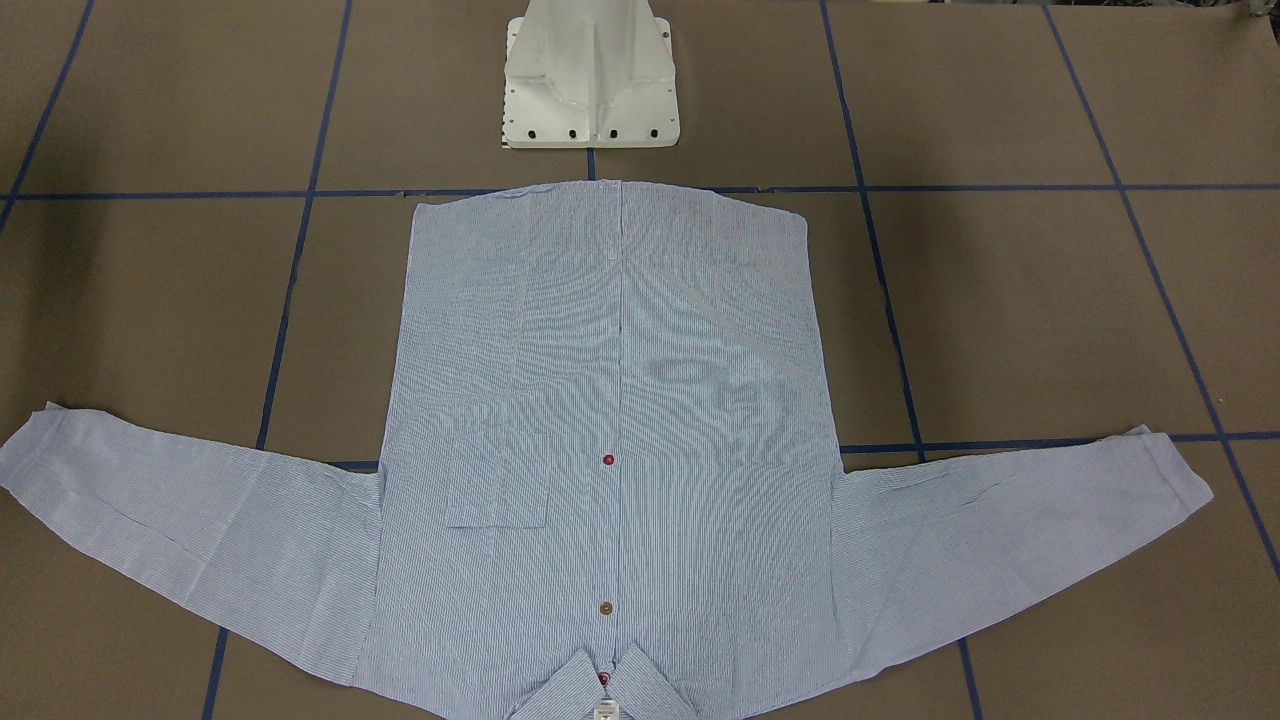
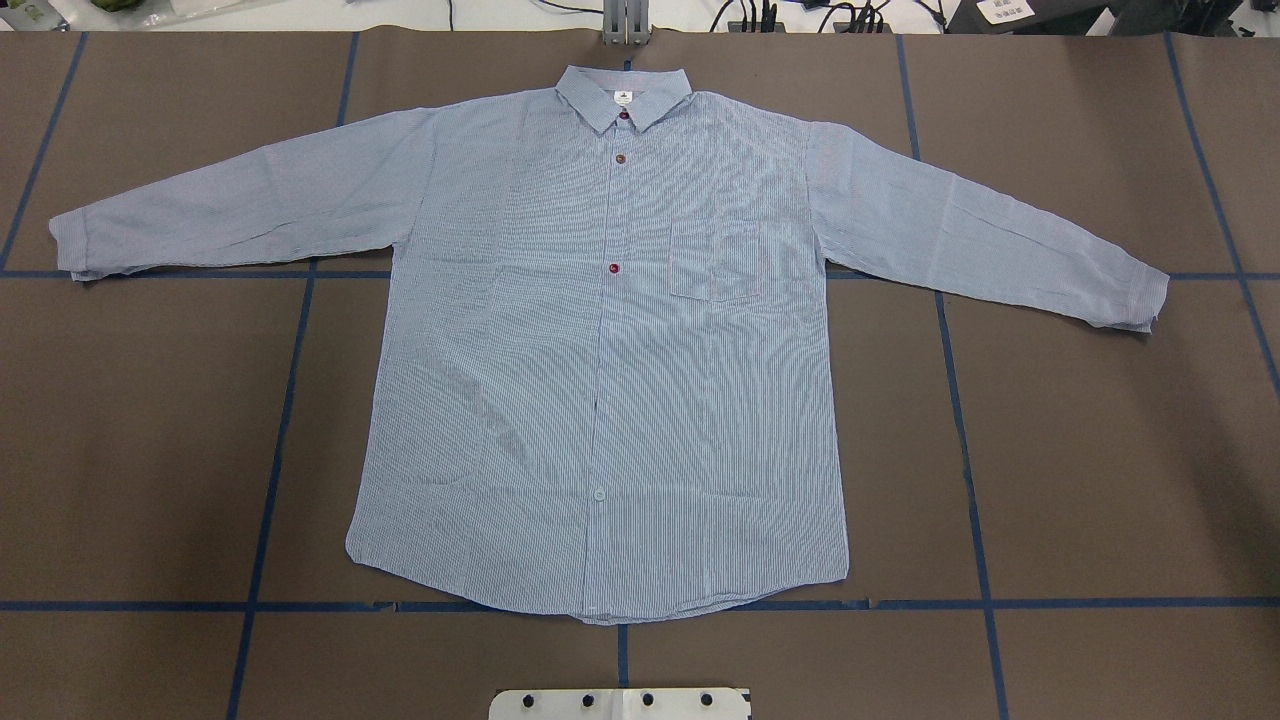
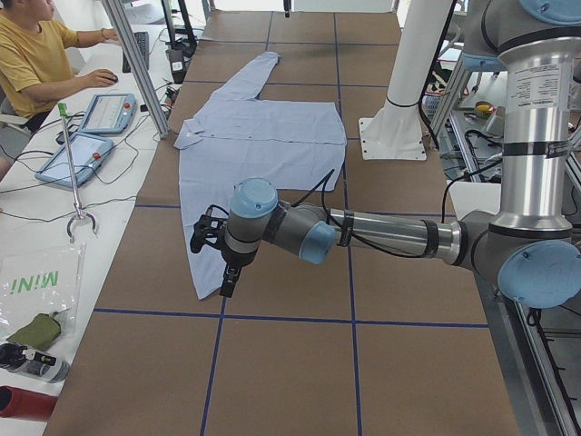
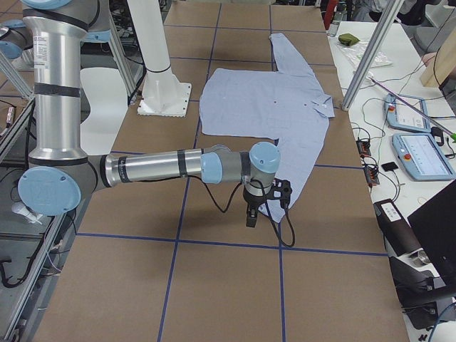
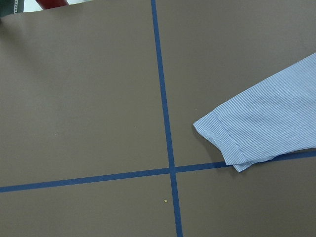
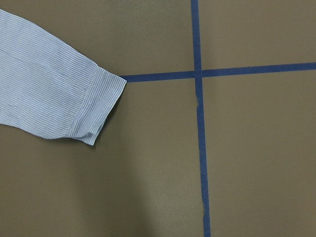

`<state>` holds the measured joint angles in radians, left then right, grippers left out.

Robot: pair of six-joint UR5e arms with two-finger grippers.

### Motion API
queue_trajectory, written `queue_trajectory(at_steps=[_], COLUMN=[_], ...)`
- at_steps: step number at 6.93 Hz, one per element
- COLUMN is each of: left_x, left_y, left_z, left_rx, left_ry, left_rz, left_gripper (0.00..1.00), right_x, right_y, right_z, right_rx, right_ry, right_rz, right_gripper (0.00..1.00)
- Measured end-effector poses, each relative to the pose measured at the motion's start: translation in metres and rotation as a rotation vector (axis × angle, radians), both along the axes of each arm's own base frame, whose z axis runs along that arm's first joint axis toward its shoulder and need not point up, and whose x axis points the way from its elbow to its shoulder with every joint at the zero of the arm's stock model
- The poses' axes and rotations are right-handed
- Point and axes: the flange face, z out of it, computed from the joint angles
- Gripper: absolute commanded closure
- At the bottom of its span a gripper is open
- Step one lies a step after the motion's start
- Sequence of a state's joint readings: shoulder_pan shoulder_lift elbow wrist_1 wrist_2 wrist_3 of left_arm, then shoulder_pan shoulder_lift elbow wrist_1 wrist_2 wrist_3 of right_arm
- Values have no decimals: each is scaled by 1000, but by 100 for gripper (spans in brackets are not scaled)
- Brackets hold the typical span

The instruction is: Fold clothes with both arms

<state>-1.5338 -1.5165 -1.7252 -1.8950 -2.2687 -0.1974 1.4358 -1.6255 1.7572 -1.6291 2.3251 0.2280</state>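
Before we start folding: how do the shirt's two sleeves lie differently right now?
The left sleeve lies almost straight out sideways; the right sleeve slants more toward the robot. The left cuff just meets the blue tape line; the right cuff lies mostly past it, on the robot's side. Both sleeves lie flat and unfolded.

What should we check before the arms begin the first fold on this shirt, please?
1. Is the shirt flat, front up, with its sleeves spread? Ok.
2. Is the cuff on the robot's left in the left wrist view? Ok, it is right of centre and lies on the table.
3. Is the cuff on the robot's right in the right wrist view? Ok, it is at the left with one corner slightly curled.
4. Is the left gripper open? Cannot tell, as it shows only from the side.
5. Is the right gripper open? Cannot tell, for the same reason.
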Motion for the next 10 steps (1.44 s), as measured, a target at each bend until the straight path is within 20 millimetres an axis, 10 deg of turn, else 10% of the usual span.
queue_trajectory(at_steps=[10], left_x=[2], left_y=[6], left_z=[-2], left_rx=[3], left_ry=[27], left_rz=[12], left_gripper=[0], right_x=[-5], right_y=[0], right_z=[-7], right_rx=[16], right_ry=[-35], right_rz=[-2], right_gripper=[0])
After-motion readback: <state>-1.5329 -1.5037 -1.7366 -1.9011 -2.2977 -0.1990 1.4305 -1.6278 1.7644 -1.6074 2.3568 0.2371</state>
